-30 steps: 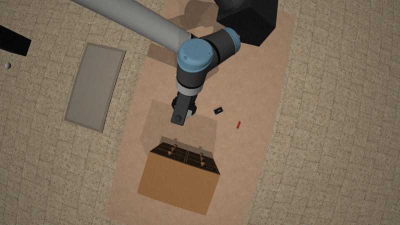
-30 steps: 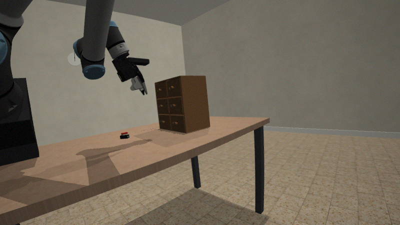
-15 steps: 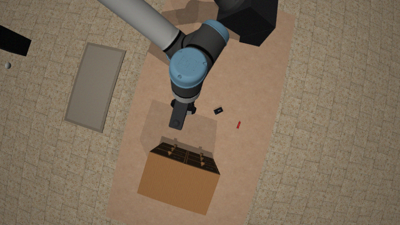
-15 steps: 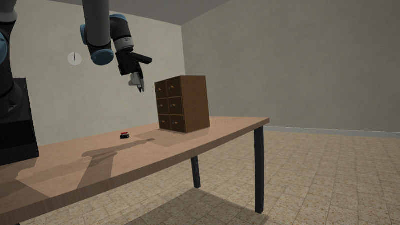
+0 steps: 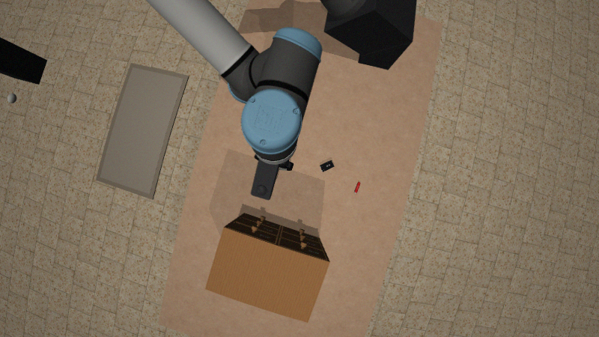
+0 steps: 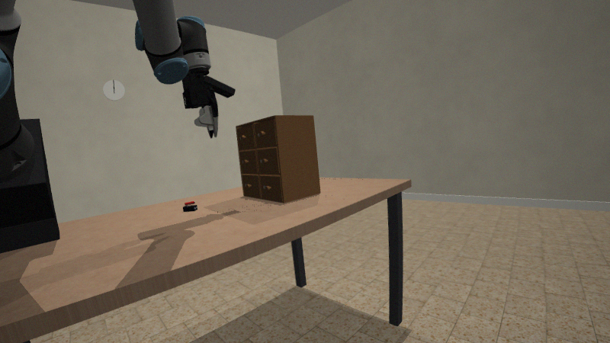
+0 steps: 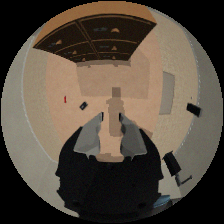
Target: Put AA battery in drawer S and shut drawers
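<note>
Table: smooth, matt, tan wood look on top (image 5: 364, 104) (image 6: 255, 251) (image 7: 100, 80); faint grain along the near long edge in the exterior view.
Chest: matt, grained wood (image 5: 268, 272) (image 6: 298, 158) (image 7: 90, 42), set in from the table edges.
Knobs: lighter wood look (image 5: 303, 245) (image 6: 267, 187) (image 7: 115, 30).
Battery: red, smooth; gloss unclear (image 5: 357, 187) (image 6: 189, 203) (image 7: 65, 99), nearest the right table edge in the top view.
Arm: smooth grey casing, blue plastic-looking caps (image 5: 201, 33) (image 6: 157, 25).
Gripper: matt black body, smooth grey fingers (image 5: 264, 180) (image 6: 213, 135).
Legs: dark, metal-looking, under the table edges (image 6: 396, 255).
Floor: matt, speckled stone-look tile (image 5: 502, 167) (image 6: 490, 255).
Walls: matt, lightly mottled (image 6: 426, 106).
</note>
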